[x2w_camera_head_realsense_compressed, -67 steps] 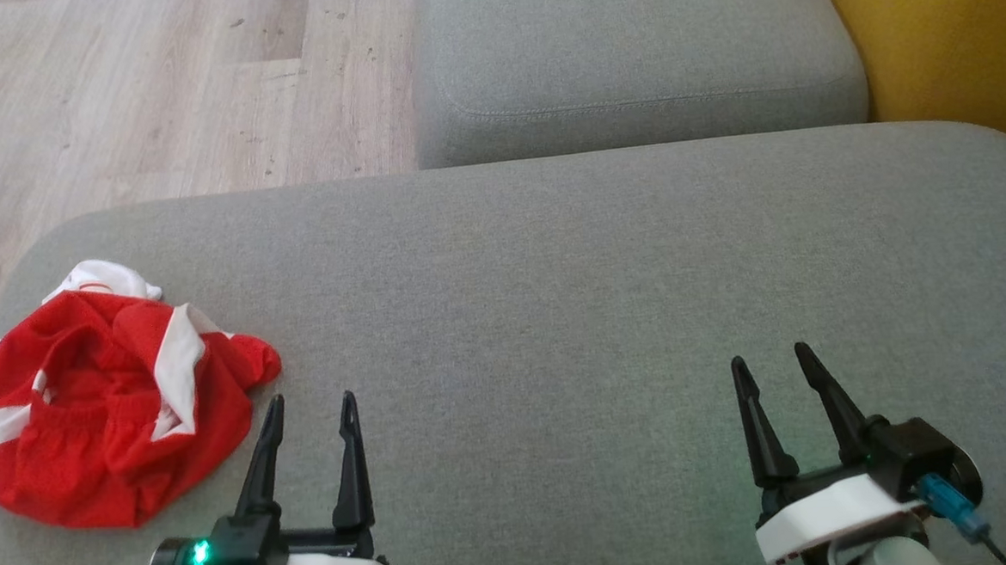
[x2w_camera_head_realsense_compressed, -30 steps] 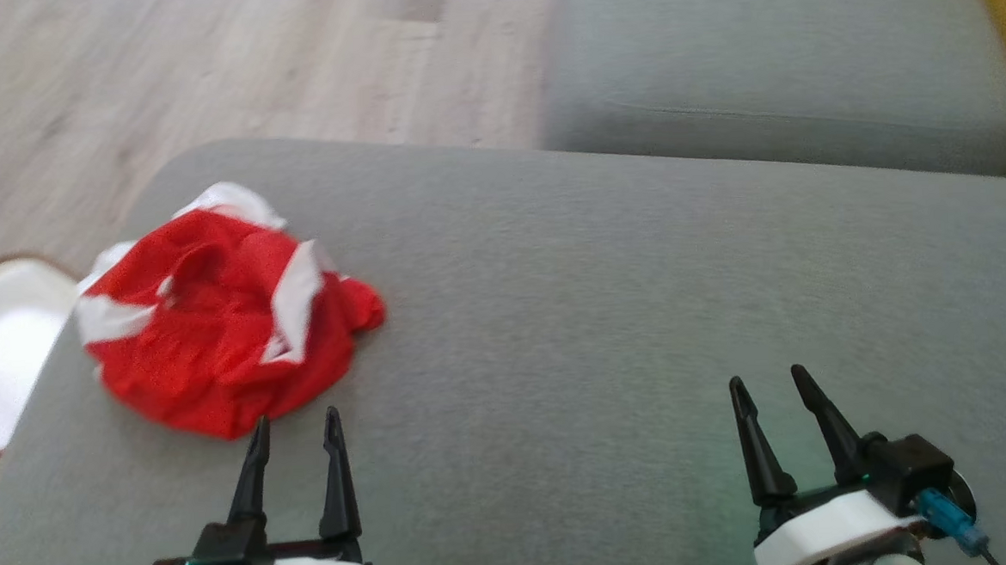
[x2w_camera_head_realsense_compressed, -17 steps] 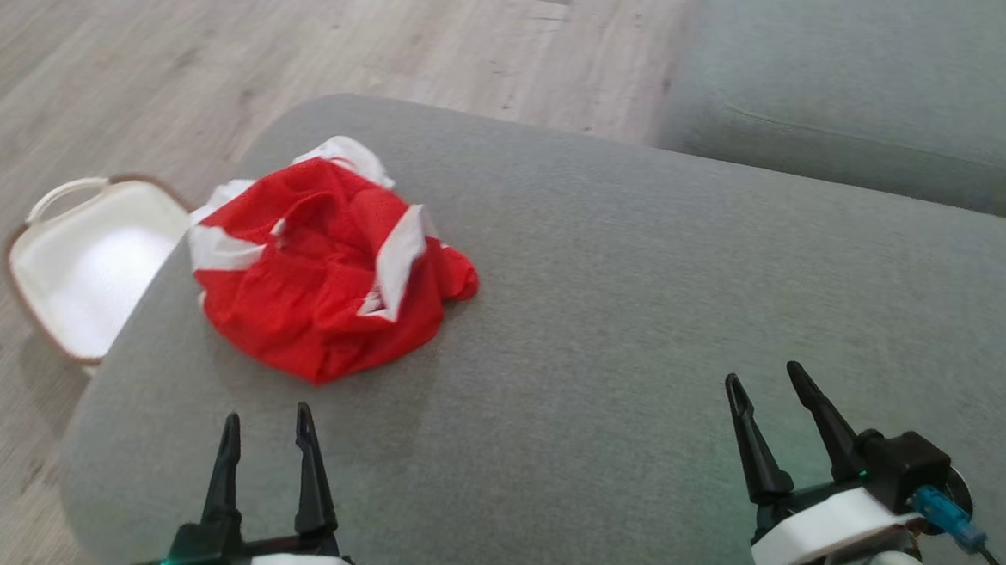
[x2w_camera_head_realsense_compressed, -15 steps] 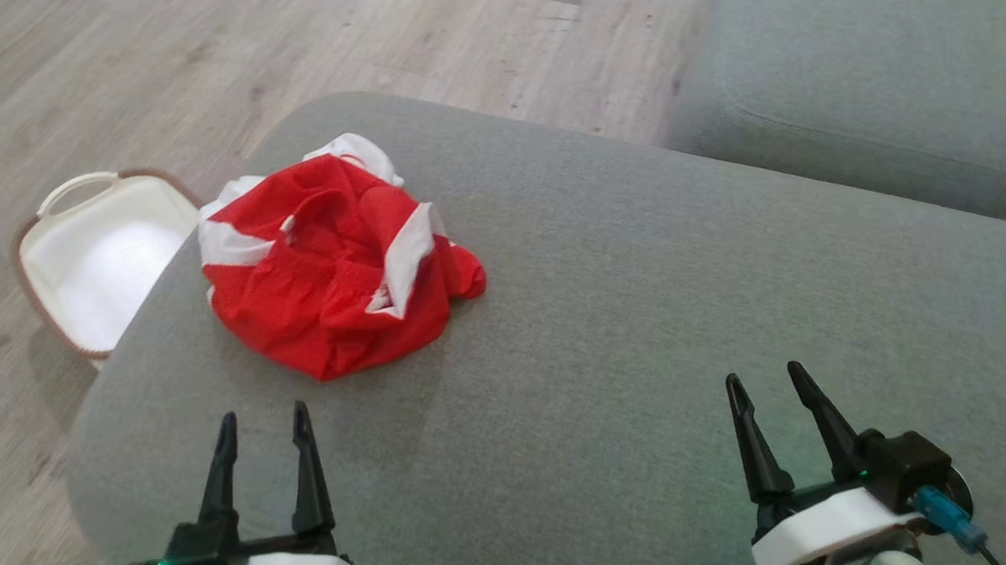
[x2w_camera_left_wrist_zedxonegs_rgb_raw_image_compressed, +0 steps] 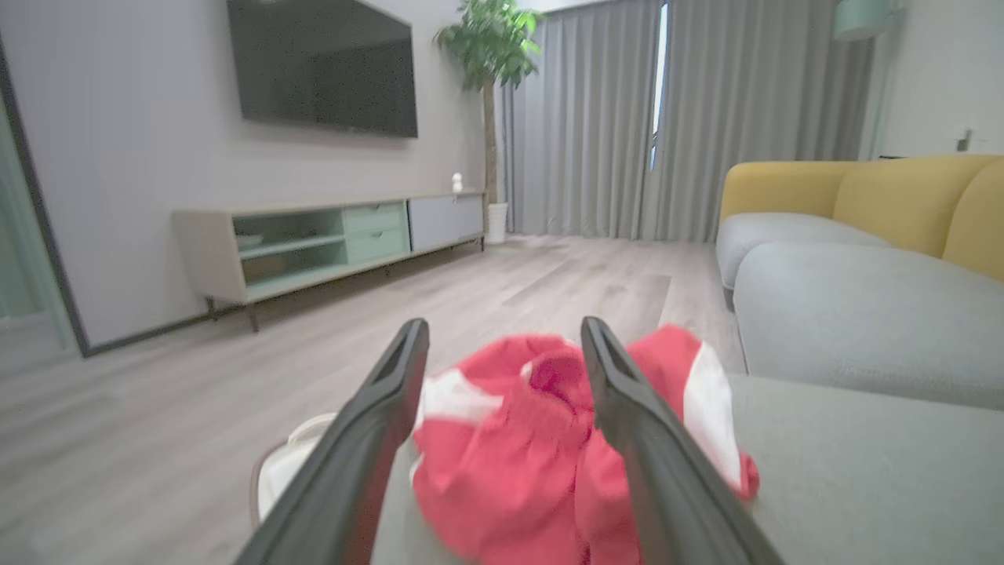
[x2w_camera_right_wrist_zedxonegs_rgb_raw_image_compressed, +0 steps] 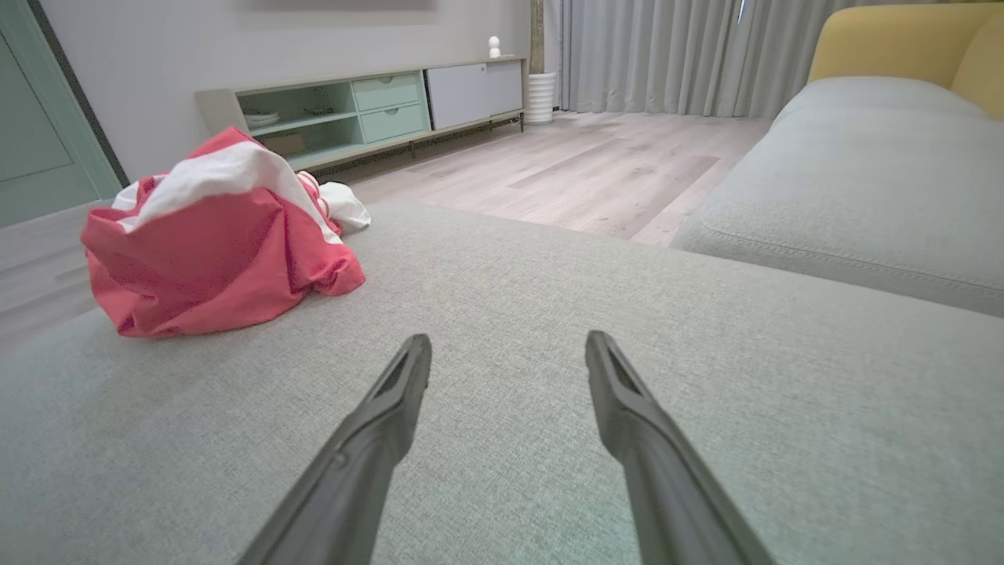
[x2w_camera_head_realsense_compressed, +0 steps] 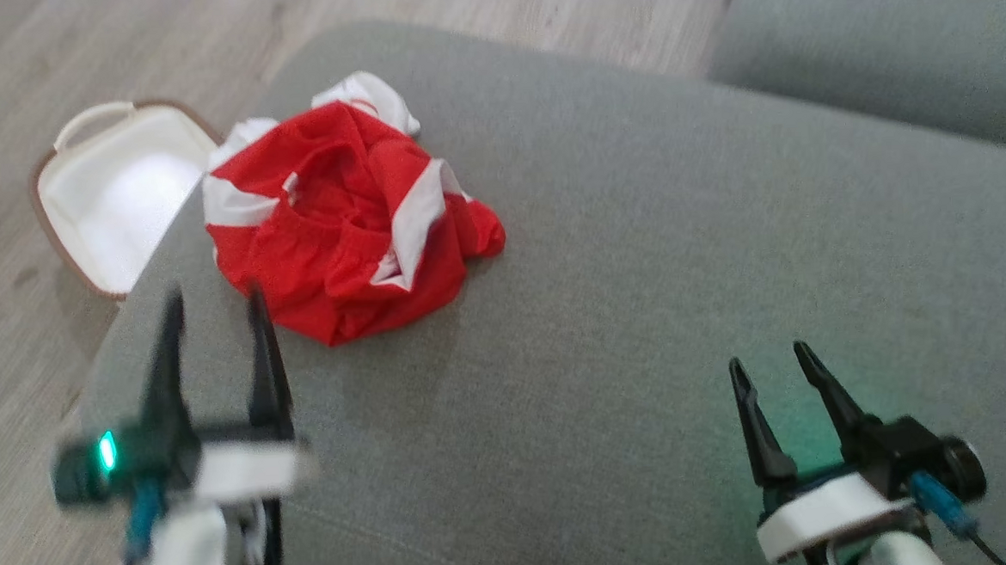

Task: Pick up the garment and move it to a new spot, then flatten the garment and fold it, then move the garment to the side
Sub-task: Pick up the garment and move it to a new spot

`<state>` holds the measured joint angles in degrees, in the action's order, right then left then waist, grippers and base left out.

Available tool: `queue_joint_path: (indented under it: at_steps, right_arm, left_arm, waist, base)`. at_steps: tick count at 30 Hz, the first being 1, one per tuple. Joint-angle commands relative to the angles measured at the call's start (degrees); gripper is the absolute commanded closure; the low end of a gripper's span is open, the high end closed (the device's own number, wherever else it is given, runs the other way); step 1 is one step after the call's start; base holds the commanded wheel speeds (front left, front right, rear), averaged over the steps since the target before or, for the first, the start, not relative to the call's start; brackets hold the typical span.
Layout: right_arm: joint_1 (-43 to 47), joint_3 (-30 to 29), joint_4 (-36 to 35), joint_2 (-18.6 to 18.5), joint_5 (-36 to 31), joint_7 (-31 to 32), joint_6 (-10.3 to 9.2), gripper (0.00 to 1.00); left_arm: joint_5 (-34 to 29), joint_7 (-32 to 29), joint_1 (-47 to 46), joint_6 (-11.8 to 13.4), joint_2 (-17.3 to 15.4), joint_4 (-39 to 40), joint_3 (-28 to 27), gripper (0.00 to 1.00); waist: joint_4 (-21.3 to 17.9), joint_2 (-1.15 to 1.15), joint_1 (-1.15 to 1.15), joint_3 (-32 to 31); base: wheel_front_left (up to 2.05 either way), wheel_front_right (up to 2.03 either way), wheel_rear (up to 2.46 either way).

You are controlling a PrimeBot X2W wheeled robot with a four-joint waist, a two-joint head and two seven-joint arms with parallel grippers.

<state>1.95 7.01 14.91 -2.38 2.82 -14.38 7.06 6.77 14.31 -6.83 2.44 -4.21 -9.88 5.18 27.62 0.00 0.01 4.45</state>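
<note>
The head camera looks down on the sofa [x2w_camera_head_realsense_compressed: 640, 267] from above, both wrist cameras sit low and look across it, and all see the garment [x2w_camera_head_realsense_compressed: 328, 231]

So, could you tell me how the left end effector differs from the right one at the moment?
The left end effector sits close to the garment, fingers aimed at it; the right end effector is far from it, over bare cushion. The left looks blurred in the head view, the right sharp. Both are open and empty.
</note>
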Motion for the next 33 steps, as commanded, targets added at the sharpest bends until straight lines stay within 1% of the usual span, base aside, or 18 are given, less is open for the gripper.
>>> queue_joint_path:
  at_steps: [1, 4, 7, 10, 13, 14, 17, 21, 23, 26, 27, 28, 33]
  right_arm:
    - [-3.63, 1.11, -1.93, -0.55, -1.47, -0.62, 0.43, 0.0]
    - [-4.97, 1.04, -2.06, -2.12, -3.49, -0.62, 0.43, 0.0]
    - [-6.11, 1.16, -2.49, -4.47, -4.27, -0.62, 0.43, 0.0]
    - [-7.13, 1.0, -3.24, -7.0, -4.64, -0.62, 0.43, 0.0]
    - [-7.69, 0.66, -3.95, -9.23, -4.86, -0.62, 0.43, 0.0]
    - [-7.69, 0.66, -3.95, -9.23, -4.86, -0.62, 0.43, 0.0]
    - [-7.73, 0.41, -4.74, -11.3, -5.08, -0.62, 0.43, 0.0]
    - [-7.63, -0.21, -6.11, -13.24, -5.1, -0.62, 0.43, 0.0]
    - [-7.68, -0.33, -6.8, -13.85, -5.05, -0.62, 0.43, 0.0]
    - [-7.67, -0.58, -7.45, -14.16, -5.1, -0.62, 0.43, 0.0]
    - [-7.63, -0.65, -7.59, -14.11, -5.11, -0.62, 0.43, 0.0]
    - [-7.59, -0.63, -7.67, -14.02, -5.13, -0.62, 0.43, 0.0]
    - [-7.44, -0.38, -7.57, -12.34, -4.98, -0.62, 0.43, 0.0]
  left_arm:
    - [-0.54, 0.69, -6.34, -0.69, -1.46, 2.13, -2.26, 0.0]
    - [0.04, 0.65, -14.05, -3.68, -2.48, -1.39, -1.61, 0.0]
    - [0.26, -2.54, -22.26, -6.3, -3.48, -7.29, 0.16, 0.0]
    - [-0.22, -6.57, -29.4, -7.32, -3.45, -12.9, 2.25, 0.0]
    - [0.65, -9.99, -34.6, -8.19, -2.17, -18.66, 4.2, 0.0]
    - [0.65, -9.99, -34.6, -8.19, -2.17, -18.66, 4.2, 0.0]
    - [2.06, -11.78, -38.2, -8.71, -0.92, -24.4, 5.56, 0.0]
    - [3.74, -12.88, -40.42, -8.98, 0.34, -32.12, 7.29, 0.0]
    - [3.79, -12.98, -41.09, -8.39, 0.61, -36.0, 7.94, 0.0]
    - [2.99, -10.94, -41.88, -6.71, 0.77, -40.66, 8.82, 0.0]
    - [3.01, -10.16, -42.05, -6.55, 0.82, -42.03, 9.0, 0.6]
    - [2.97, -8.9, -42.33, -6.36, 0.85, -43.11, 9.12, 1.0]
    - [2.6, -2.26, -43.83, -6.48, 0.09, -46.04, 9.57, 1.0]
  waist:
    - [0.07, 0.0, -0.01, 4.17]
    - [0.12, 0.0, -0.01, 7.75]
    - [0.18, 0.0, -0.01, 11.1]
    - [0.27, 0.0, -0.01, 14.23]
    - [0.36, 0.0, -0.01, 17.11]
    - [0.36, 0.0, -0.01, 17.11]
    - [0.39, 0.0, -0.01, 19.63]
    - [-0.06, 0.0, -0.01, 22.12]
    - [-0.42, 0.0, -0.01, 22.91]
    - [-0.94, 0.0, -0.01, 23.46]
    - [-1.09, 0.0, -0.01, 23.48]
    - [-1.27, 0.0, -0.01, 23.38]
    - [-2.5, 0.0, -0.01, 20.44]
  base:
    - [0.0, 0.0, 0.0]
    - [0.0, 0.0, 0.0]
    - [0.0, 0.0, 0.0]
    - [0.0, 0.0, 0.0]
    - [0.0, 0.0, 0.0]
    - [0.0, 0.0, 0.0]
    - [0.0, 0.0, 0.0]
    - [0.0, 0.0, 0.0]
    - [0.0, 0.0, 0.0]
    - [0.0, 0.0, 0.0]
    - [0.0, 0.0, 0.0]
    - [0.0, 0.0, 0.0]
    - [0.0, 0.0, 0.0]
